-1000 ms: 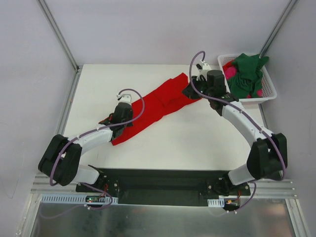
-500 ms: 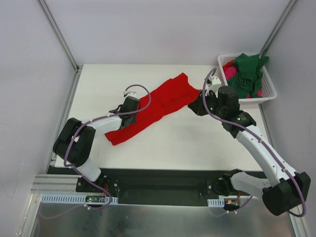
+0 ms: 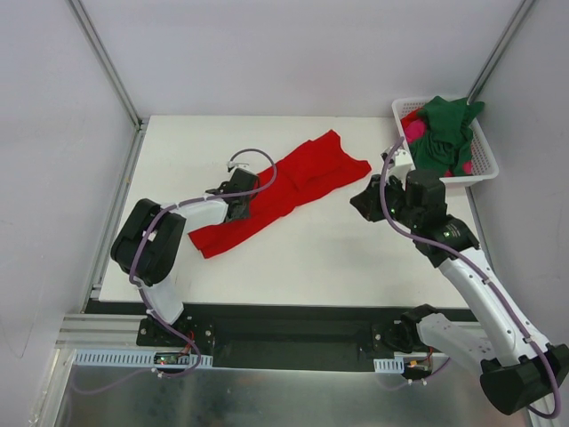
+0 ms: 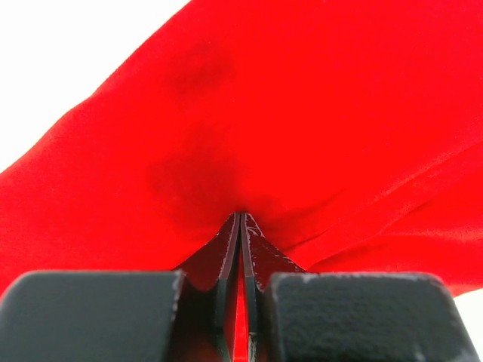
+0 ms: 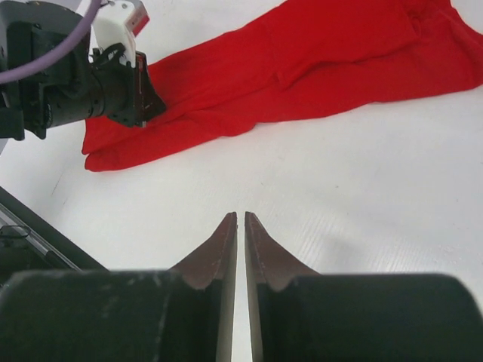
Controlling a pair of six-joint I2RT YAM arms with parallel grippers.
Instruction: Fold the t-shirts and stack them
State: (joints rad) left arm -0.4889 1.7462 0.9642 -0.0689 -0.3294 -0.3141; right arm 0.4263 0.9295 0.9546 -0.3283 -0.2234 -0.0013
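White, smooth table (image 3: 302, 258): bare surface around one shirt, walled by pale panels on three sides. Its near edge is covered by the black arm mount.

Red shirt (image 3: 298, 178): soft plain cloth, lying flat on the table in a long diagonal band from near left to far right. It is creased lengthwise and folded over on itself, so the sleeves and neck cannot be made out. In the left wrist view the cloth (image 4: 302, 113) fills almost the whole picture and its edges are cut off.

Basket (image 3: 487, 165): white slotted plastic, at the table's far right corner, partly past the table edge. It holds a crumpled heap.

Green shirt (image 3: 444, 133): dark, bunched on top of the heap and rising above the rim. Its shape cannot be read.

Pink shirt (image 3: 414, 131): only small patches show beneath the green one. The rest is hidden.

Left gripper (image 3: 240, 206): low on the red shirt's near-left part. The wrist view shows the dark fingers (image 4: 226, 249) clenched on a puckered pinch of red cloth, with a dark shadow around the tips.

Right gripper (image 5: 240, 220): over bare table just beside the shirt's far end, apart from the cloth. Its jaws are pressed nearly together with only a thin slit between them and hold nothing. Its fingers cannot be made out from the top view (image 3: 363, 200).
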